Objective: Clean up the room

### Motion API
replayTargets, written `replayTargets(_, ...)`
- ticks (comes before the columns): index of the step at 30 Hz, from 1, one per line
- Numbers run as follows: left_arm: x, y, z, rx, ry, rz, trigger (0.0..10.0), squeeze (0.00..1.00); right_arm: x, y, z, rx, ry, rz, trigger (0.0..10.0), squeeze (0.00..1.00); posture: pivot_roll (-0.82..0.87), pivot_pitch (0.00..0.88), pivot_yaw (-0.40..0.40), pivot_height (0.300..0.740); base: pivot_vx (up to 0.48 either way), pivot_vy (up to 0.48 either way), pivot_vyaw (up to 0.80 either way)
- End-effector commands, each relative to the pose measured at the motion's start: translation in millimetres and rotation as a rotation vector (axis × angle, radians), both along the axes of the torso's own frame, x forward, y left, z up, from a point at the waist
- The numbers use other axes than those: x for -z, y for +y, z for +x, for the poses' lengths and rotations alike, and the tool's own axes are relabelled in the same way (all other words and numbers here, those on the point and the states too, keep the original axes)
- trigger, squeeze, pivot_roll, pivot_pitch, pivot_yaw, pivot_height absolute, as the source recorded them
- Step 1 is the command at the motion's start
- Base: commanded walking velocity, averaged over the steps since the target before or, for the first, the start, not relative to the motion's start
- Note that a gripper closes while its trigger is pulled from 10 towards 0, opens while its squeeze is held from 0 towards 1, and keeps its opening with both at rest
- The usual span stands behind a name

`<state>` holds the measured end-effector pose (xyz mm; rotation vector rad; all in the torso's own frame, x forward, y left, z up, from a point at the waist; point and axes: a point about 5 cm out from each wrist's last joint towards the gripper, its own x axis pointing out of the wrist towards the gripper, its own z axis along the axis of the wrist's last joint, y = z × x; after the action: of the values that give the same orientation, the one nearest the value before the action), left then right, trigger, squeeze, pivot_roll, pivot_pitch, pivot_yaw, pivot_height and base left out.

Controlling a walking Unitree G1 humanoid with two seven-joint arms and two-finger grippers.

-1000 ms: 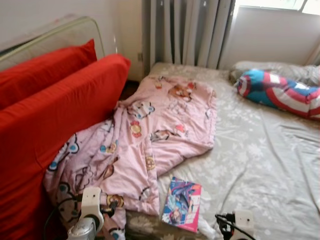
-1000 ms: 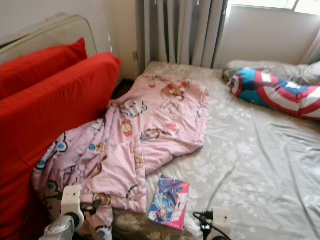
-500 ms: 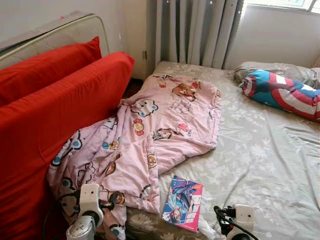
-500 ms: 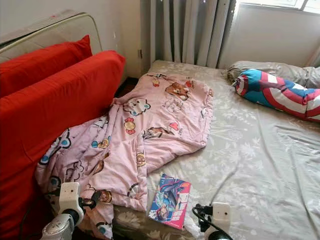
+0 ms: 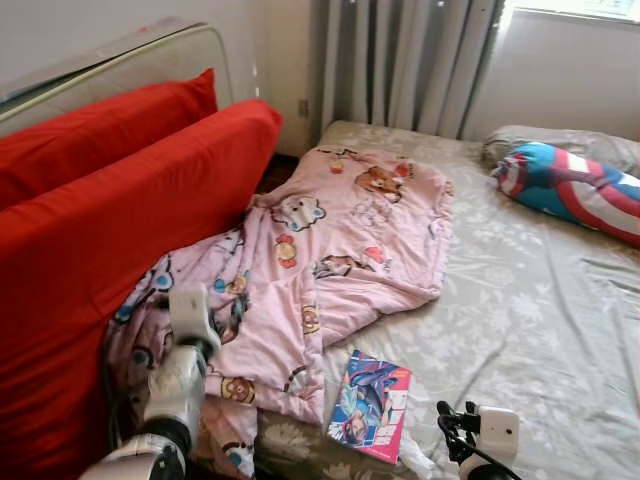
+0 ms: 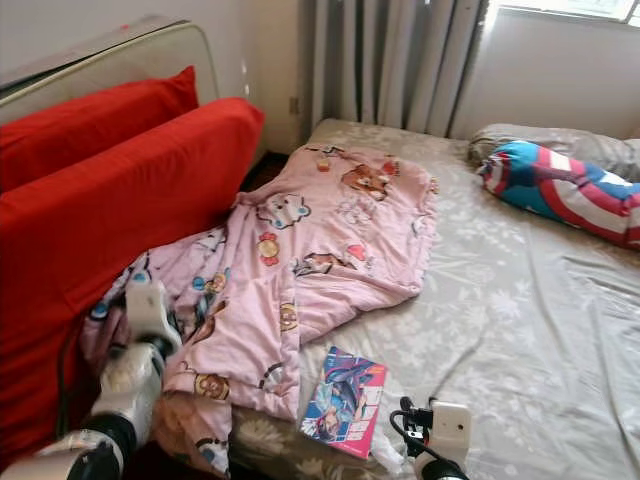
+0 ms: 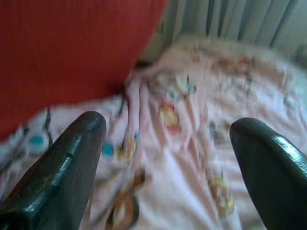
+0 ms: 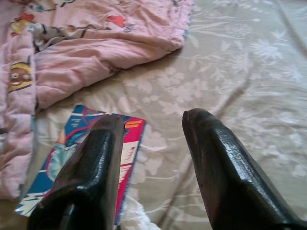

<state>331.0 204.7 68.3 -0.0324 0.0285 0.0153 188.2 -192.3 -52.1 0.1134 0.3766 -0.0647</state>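
Note:
A crumpled pink cartoon-print blanket point(image 5: 330, 250) lies across the left half of the bed, one end hanging off by the red cushions point(image 5: 120, 220). A colourful book point(image 5: 372, 405) lies flat on the grey floral sheet point(image 5: 520, 320) near the bed's front edge. My left arm point(image 5: 180, 380) reaches over the blanket's low end; the left gripper point(image 7: 168, 123) is open, fingers wide apart above the pink blanket point(image 7: 182, 158). My right gripper point(image 8: 153, 120) is open, low at the front edge, just right of the book point(image 8: 67, 143), holding nothing.
Two big red cushions lean against the headboard point(image 5: 110, 70) on the left. A blue, red and white bolster pillow point(image 5: 570, 190) and a grey pillow point(image 5: 560, 145) lie at the far right. Curtains point(image 5: 400, 60) hang behind the bed.
My left arm has risen and stretched forward over the blanket's low end. The right gripper stays low by the book. The camera has drifted slightly.

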Motion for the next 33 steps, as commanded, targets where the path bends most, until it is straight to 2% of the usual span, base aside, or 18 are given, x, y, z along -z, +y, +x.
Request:
replayTargets(1,13,-2.0,-8.3,0.005,0.042,-0.004,10.0,0.00,-23,-2.6,34.6,-0.008,-0.112,-0.027,10.0,0.00,-0.04,0.000,-0.031,0.740,0.000,0.000,0.00)
replayTargets(2,13,-2.0,-8.3,0.005,0.042,-0.004,10.0,0.00,-23,-2.6,34.6,-0.008,-0.112,-0.027,10.0,0.00,-0.04,0.000,-0.031,0.740,0.000,0.000,0.00)
replayTargets(3,10,-3.4,-7.0,0.015,0.027,0.003,10.0,0.00,-58,-1.6,80.4,-0.026,-0.241,-0.055,10.0,0.00,-0.04,0.000,-0.030,0.740,0.000,0.000,0.00)
replayTargets(4,5,-4.1,-4.5,0.016,-0.004,0.004,10.0,0.00,-112,3.9,131.0,-0.050,-0.412,-0.095,10.0,0.00,-0.04,0.000,-0.029,0.740,0.000,0.000,0.00)
replayTargets(5,5,-4.1,-4.5,0.016,-0.004,0.004,10.0,0.00,-112,3.9,131.0,-0.050,-0.412,-0.095,10.0,0.00,-0.04,0.000,-0.029,0.740,0.000,0.000,0.00)
replayTargets(6,0,-3.2,-2.3,0.009,-0.031,0.000,10.0,0.00,-126,7.6,140.1,-0.061,-0.464,-0.102,10.0,0.00,-0.04,0.000,-0.029,0.740,0.000,0.000,0.00)
replayTargets(11,-4,-3.4,-0.6,0.024,-0.051,0.013,10.0,0.00,-140,10.4,147.3,-0.088,-0.519,-0.119,10.0,0.00,-0.04,0.000,-0.030,0.740,0.000,0.000,0.00)
replayTargets(16,-4,1.4,-2.0,0.003,-0.049,0.011,10.0,0.00,-147,9.0,152.8,-0.117,-0.529,-0.118,10.0,0.00,-0.04,0.000,-0.041,0.740,0.000,0.000,0.00)
replayTargets(19,-3,3.0,-2.2,-0.003,-0.046,0.013,10.0,0.00,-144,9.3,151.4,-0.121,-0.516,-0.111,10.0,0.00,-0.04,0.000,-0.042,0.740,0.000,0.000,0.00)
replayTargets(27,0,2.9,-3.4,0.004,-0.024,0.016,10.0,0.00,-123,-1.9,142.0,-0.062,-0.398,-0.104,10.0,0.00,-0.04,0.000,-0.039,0.740,0.000,0.000,0.00)
replayTargets(33,-4,-1.8,0.1,0.012,-0.043,0.000,10.0,0.00,-126,0.0,144.3,-0.059,-0.411,-0.093,10.0,0.00,-0.04,0.000,-0.042,0.740,0.000,0.000,0.00)
